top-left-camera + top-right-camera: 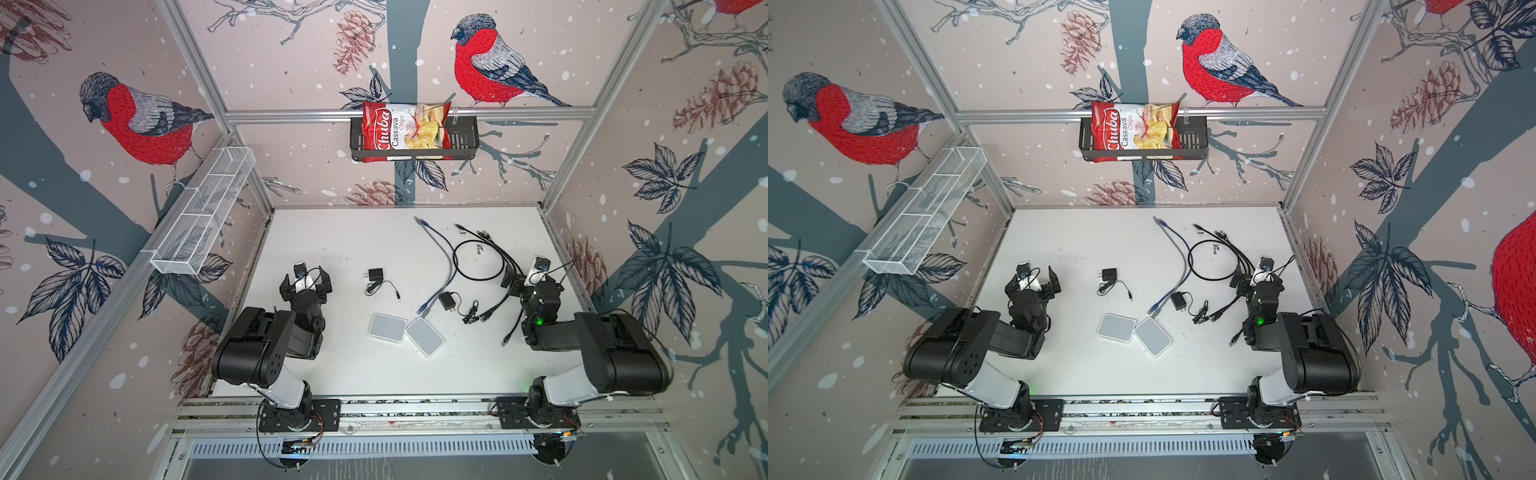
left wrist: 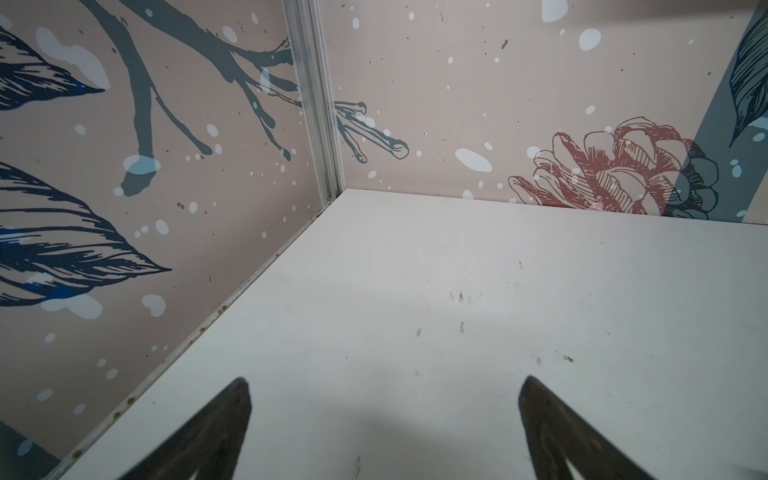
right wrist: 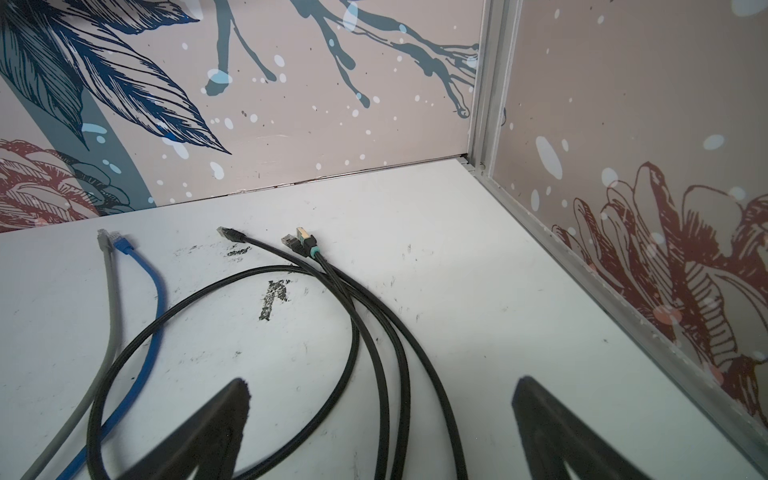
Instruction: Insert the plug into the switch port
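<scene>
Low in the middle of both top views, 2 white switches lie flat on the table [image 1: 332, 249]. The left switch [image 1: 387, 328] and the right switch [image 1: 424, 336] sit side by side, touching or almost touching. Their ports cannot be seen from above.

Just above them is a blue plug [image 1: 423, 308] on the end of a blue cable [image 3: 157, 291]. Beside it is a small black adapter [image 1: 446, 300]. The other adapter [image 1: 376, 275] lies a bit to the left. It is not clear which plug is meant, and none is in a port yet.

Left of the middle, the left fingers [image 2: 216, 432] are spread wide and hold nothing. Only bare table is under them. At the right, the right fingers [image 3: 212, 432] are spread wide too and hold nothing. They hang over a bunch of black cables [image 1: 503, 258]. Farther up the picture, some black plugs [image 3: 307, 245] lie near the far edge of the table.

The cables cross each other, so pulling 1 may drag the others along. A switch looks light, so it may slide away when a plug pushes on it, unless the other fingers hold it. A plug turned the wrong way up will not go in.
</scene>
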Controlling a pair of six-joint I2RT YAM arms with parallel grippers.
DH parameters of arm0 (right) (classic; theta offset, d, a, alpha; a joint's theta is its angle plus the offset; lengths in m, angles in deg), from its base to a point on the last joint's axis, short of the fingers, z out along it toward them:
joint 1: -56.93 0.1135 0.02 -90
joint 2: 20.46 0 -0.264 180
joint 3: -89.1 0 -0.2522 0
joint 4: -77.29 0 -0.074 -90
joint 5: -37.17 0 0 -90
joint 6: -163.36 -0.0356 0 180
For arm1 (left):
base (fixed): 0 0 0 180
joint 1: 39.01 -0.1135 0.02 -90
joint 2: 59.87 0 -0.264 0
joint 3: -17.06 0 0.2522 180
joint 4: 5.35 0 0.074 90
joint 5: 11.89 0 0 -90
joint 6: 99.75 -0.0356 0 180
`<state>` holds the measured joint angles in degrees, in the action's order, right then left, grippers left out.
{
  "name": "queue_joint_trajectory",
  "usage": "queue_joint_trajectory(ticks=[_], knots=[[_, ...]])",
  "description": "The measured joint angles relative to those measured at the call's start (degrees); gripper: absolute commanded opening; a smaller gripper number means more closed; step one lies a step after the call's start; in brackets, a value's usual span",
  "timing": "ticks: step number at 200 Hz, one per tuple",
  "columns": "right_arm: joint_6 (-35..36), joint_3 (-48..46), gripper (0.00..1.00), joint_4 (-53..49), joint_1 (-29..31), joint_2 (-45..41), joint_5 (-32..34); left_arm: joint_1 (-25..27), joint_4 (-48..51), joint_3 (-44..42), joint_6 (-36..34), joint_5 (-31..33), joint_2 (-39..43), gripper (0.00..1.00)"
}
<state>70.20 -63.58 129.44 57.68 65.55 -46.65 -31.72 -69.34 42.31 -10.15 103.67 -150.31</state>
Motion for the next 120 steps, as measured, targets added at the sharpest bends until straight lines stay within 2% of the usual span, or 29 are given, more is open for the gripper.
queue_joint_trajectory(ticks=[120], knots=[[0.0, 0.0, 0.99, 0.0, -0.1, 0.0, 0.0, 0.0, 0.0, 0.0, 0.0, -0.5, 0.0, 0.99]])
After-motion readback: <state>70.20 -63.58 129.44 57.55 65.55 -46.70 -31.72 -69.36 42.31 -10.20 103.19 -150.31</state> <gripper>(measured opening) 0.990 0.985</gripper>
